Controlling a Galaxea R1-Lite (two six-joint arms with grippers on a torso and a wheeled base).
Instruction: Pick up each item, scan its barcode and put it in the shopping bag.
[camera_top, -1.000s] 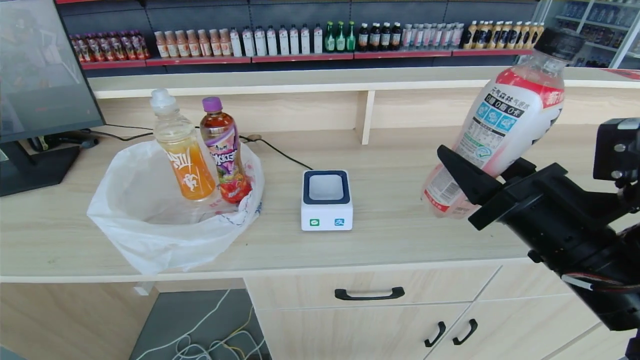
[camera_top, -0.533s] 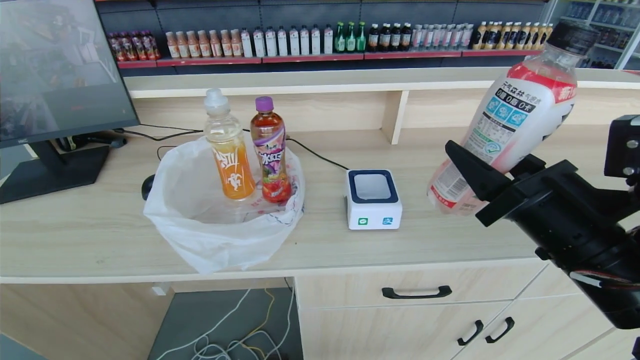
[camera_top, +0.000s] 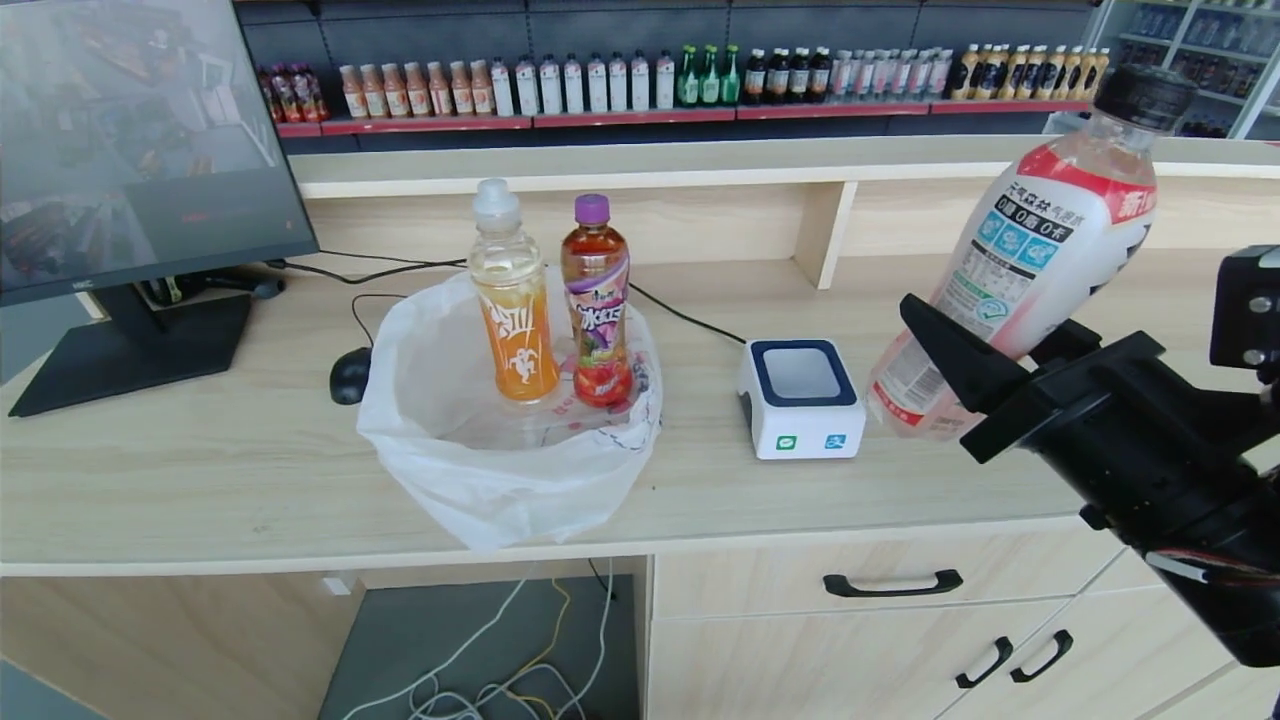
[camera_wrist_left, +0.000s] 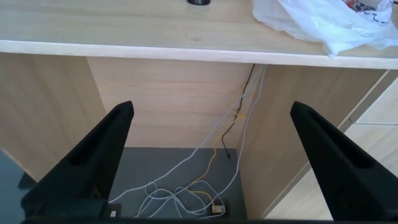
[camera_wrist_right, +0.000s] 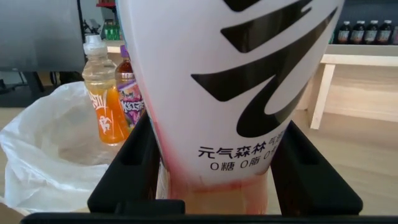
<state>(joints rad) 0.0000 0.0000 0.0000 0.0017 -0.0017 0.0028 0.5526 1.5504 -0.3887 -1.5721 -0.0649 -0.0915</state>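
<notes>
R gripper (camera_top: 975, 365) clamped on pink bottle (camera_top: 1030, 250), fingers pressed against its lower body; bottle tilted, cap end up, held in air just right of scanner (camera_top: 800, 400), above counter (camera_top: 200, 470); L gripper (camera_wrist_left: 211, 155) fingers spread wide, holding nothing, low in front of counter edge; shopping bag (camera_top: 500, 470) sits on counter left of scanner, w/ orange bottle (camera_top: 512, 300) & purple-cap bottle (camera_top: 597, 300) upright inside.

White bag (camera_top: 470, 480), pink-and-white bottle (camera_top: 1040, 240)
</notes>
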